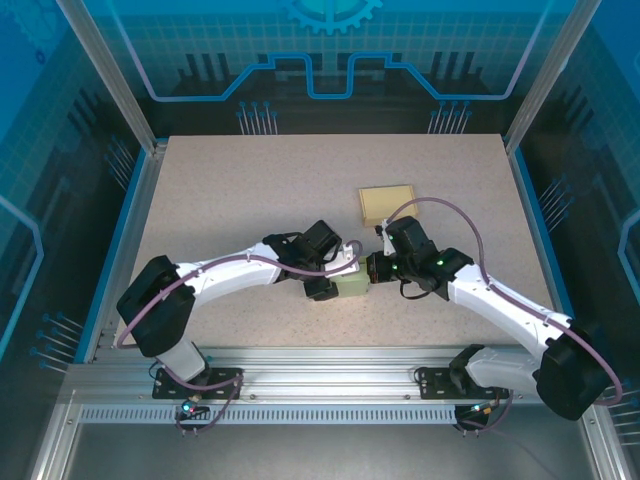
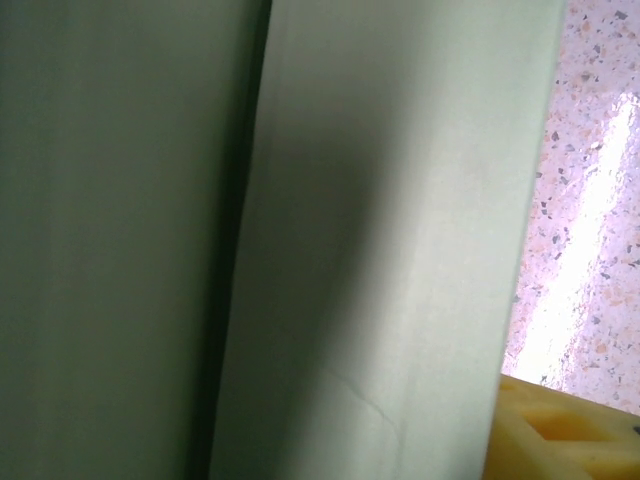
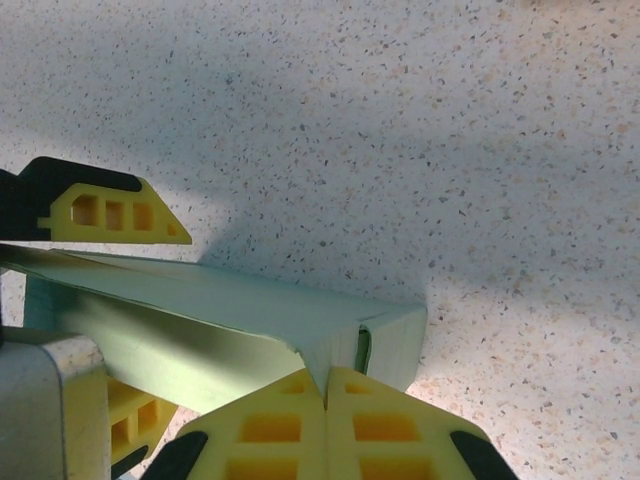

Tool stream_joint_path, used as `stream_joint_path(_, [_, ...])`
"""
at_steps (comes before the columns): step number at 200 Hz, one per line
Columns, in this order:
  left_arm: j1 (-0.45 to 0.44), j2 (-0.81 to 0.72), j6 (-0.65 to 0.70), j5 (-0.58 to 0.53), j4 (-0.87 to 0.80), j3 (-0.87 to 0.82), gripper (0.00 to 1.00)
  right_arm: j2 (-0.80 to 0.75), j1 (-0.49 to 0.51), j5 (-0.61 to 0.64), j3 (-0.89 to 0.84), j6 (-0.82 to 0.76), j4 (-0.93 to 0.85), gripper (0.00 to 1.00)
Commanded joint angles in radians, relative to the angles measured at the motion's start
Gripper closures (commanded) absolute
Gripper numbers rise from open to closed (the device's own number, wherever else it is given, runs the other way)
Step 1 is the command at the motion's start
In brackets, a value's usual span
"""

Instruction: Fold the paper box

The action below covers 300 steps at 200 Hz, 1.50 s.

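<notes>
A pale green paper box (image 1: 352, 284) is held up off the table between the two arms, partly folded. My right gripper (image 3: 327, 385) is shut on a thin flap at the box's near corner, its yellow fingertips pressed together on the paper. My left gripper (image 1: 322, 278) comes in from the left and spans the box. One of its yellow fingers (image 3: 115, 212) lies against the far side of the box (image 3: 230, 300) and the other against the near side. In the left wrist view the green paper (image 2: 380, 250) is right up against the camera, with one yellow finger (image 2: 570, 430) at the lower right.
A flat tan pad (image 1: 387, 202) lies on the speckled table (image 1: 250, 190) just behind the right gripper (image 1: 372, 268). Aluminium posts and blue panels enclose the table on three sides.
</notes>
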Motion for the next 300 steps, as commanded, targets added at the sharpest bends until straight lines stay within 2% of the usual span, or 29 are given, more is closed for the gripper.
stream_joint_path(1, [-0.009,-0.002,-0.023,-0.001,0.02,0.006,0.35,0.011,0.021,0.021,-0.025,0.006,0.004,0.95])
stream_joint_path(46, [-0.009,-0.096,-0.05,-0.025,0.088,-0.033,0.26,0.018,0.02,0.032,-0.025,0.005,0.006,0.96])
stream_joint_path(98, [-0.008,-0.199,-0.072,-0.051,0.119,-0.1,0.26,0.015,0.027,0.037,-0.028,0.002,0.016,0.98])
stream_joint_path(165, [-0.007,-0.15,-0.063,-0.082,0.154,-0.162,0.27,-0.002,0.07,0.082,0.0,-0.008,0.02,1.0])
stream_joint_path(237, [-0.009,-0.13,-0.093,-0.182,0.492,-0.215,0.31,-0.028,0.094,0.234,0.027,-0.015,-0.007,1.0])
stream_joint_path(275, [-0.008,-0.079,-0.086,-0.173,0.52,-0.196,0.2,-0.024,0.094,0.289,0.042,-0.028,-0.009,1.0])
stream_joint_path(292, [-0.008,-0.077,-0.097,-0.172,0.526,-0.195,0.05,-0.011,0.094,0.3,0.046,-0.03,-0.004,1.0])
stream_joint_path(300, [-0.008,-0.086,-0.103,-0.171,0.535,-0.199,0.01,-0.003,0.093,0.303,0.05,-0.035,-0.005,1.0])
